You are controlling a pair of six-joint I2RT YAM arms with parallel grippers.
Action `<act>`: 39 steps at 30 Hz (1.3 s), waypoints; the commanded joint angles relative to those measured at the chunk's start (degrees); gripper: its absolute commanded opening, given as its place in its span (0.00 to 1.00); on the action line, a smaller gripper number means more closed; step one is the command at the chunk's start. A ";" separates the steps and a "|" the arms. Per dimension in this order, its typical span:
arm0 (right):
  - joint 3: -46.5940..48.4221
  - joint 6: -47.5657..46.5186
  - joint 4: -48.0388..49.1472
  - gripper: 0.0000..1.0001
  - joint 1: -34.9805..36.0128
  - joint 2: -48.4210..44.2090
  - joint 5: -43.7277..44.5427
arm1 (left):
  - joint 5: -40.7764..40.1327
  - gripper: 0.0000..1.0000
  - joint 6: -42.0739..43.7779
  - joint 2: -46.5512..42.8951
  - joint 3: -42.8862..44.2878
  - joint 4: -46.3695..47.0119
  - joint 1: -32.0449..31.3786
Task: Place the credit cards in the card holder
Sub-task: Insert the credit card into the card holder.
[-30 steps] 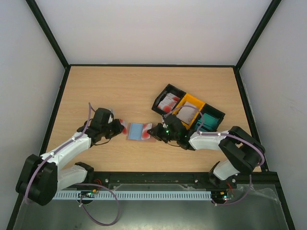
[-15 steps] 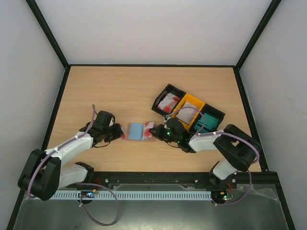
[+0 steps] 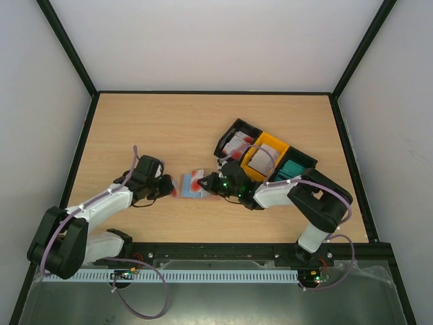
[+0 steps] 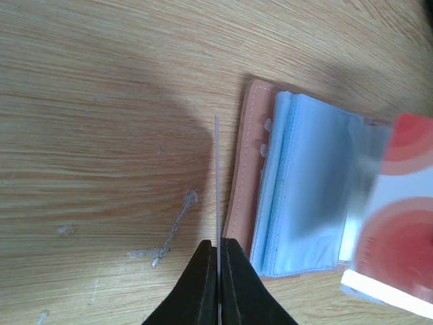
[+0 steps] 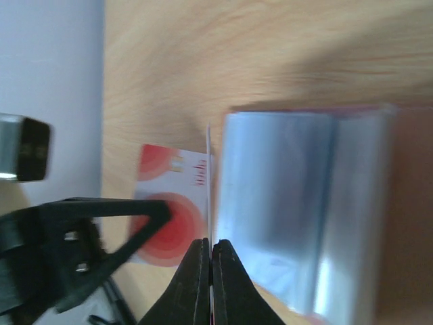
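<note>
The card holder (image 3: pixel 187 185) lies open on the table, blue plastic sleeves up, with a reddish-brown leather edge (image 4: pixel 242 177). My left gripper (image 3: pixel 168 185) is shut on a red-and-white credit card (image 3: pixel 175 184) just left of the holder; in the left wrist view the card is edge-on (image 4: pixel 217 176) between the fingertips (image 4: pixel 218 248). My right gripper (image 3: pixel 211 184) is shut on another red-and-white card (image 3: pixel 197 181), held over the holder's middle. That card is edge-on in the right wrist view (image 5: pixel 209 183) and faces the left wrist view (image 4: pixel 399 223).
A row of trays stands right of the holder: a black one (image 3: pixel 231 133) with red-and-white cards, a yellow one (image 3: pixel 278 144) with whitish-grey cards, and a black one (image 3: pixel 306 161) with teal cards. Black frame rails border the table.
My right gripper has moved left with its card, from the holder's right edge to over its sleeves. My left gripper has edged slightly toward the holder.
</note>
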 commanded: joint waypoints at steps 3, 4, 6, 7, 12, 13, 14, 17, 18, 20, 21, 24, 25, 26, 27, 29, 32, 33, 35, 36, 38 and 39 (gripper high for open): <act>-0.81 -0.15 -5.47 0.02 -0.38 0.64 5.28 | 1.24 0.04 2.21 1.47 2.50 -0.62 -0.14; -1.51 -0.10 -5.30 0.02 -0.67 0.06 5.81 | 1.25 0.04 2.15 1.49 2.61 -0.62 -0.14; -3.48 0.64 -4.24 0.02 -1.38 -1.25 6.31 | 1.03 0.04 2.23 1.66 2.65 -0.62 -0.16; -4.45 0.96 -3.35 0.02 -1.69 -1.81 6.27 | 1.05 0.04 2.29 1.85 2.76 -0.62 -0.14; -5.34 0.52 -2.83 0.02 -2.29 -1.20 5.37 | 1.18 0.04 2.54 2.11 3.45 -0.70 -0.13; -5.21 0.41 -2.66 0.02 -2.47 -0.71 5.06 | 1.12 0.04 2.59 2.21 3.72 -0.77 -0.13; -5.15 0.37 -2.42 0.02 -2.56 -0.24 4.74 | 1.08 0.04 2.64 2.28 3.91 -0.79 -0.13; -4.78 -0.20 -1.16 0.02 -2.77 0.90 3.46 | 1.07 0.04 2.80 2.42 4.16 -0.81 -0.14; -4.68 -0.25 -0.30 0.02 -2.79 1.22 2.67 | 1.03 0.04 2.82 2.46 4.28 -0.87 -0.13; -4.70 0.04 1.91 0.02 -2.79 1.74 1.37 | 0.69 0.04 2.89 2.47 4.26 -0.97 -0.17; -4.79 0.23 2.61 0.02 -2.84 1.97 0.95 | 0.45 0.04 2.94 2.53 4.17 -0.97 -0.15; -4.87 0.29 3.28 0.02 -2.80 2.67 0.93 | 0.11 0.04 3.09 3.25 3.97 -0.61 -0.13; -4.98 0.27 3.60 0.02 -2.84 2.91 0.77 | 0.03 0.03 3.14 3.57 3.89 -0.50 -0.13; -5.23 0.35 3.88 0.02 -2.76 3.01 0.80 | 0.02 0.03 3.21 3.90 3.76 -0.33 -0.13; -5.38 0.35 4.22 0.02 -2.82 2.84 0.82 | 0.03 0.03 3.27 4.18 3.53 -0.16 -0.13; -5.68 0.52 4.71 0.02 -2.81 2.43 1.07 | 0.08 0.03 3.21 4.51 3.03 0.26 -0.14; -4.70 0.92 3.39 0.02 -2.84 3.27 0.81 | 0.87 0.03 3.10 4.92 2.47 0.76 -0.14; -4.43 1.40 2.90 0.02 -2.84 3.87 0.49 | 1.16 0.03 3.05 5.00 2.26 0.90 -0.21; -4.09 2.44 2.90 0.02 -2.84 5.39 -0.16 | 1.46 0.03 3.01 4.96 2.03 1.04 -0.22; -3.92 2.99 2.82 0.02 -2.84 6.26 -0.50 | 1.50 0.03 2.98 4.89 1.96 0.97 -0.22; -3.67 4.20 2.28 0.02 -2.84 7.81 -0.65 | 1.51 0.03 2.93 4.70 1.79 0.92 -0.22; -3.61 4.75 2.22 0.02 -2.84 8.60 -0.80 | 1.55 0.03 3.00 4.72 1.85 0.88 -0.22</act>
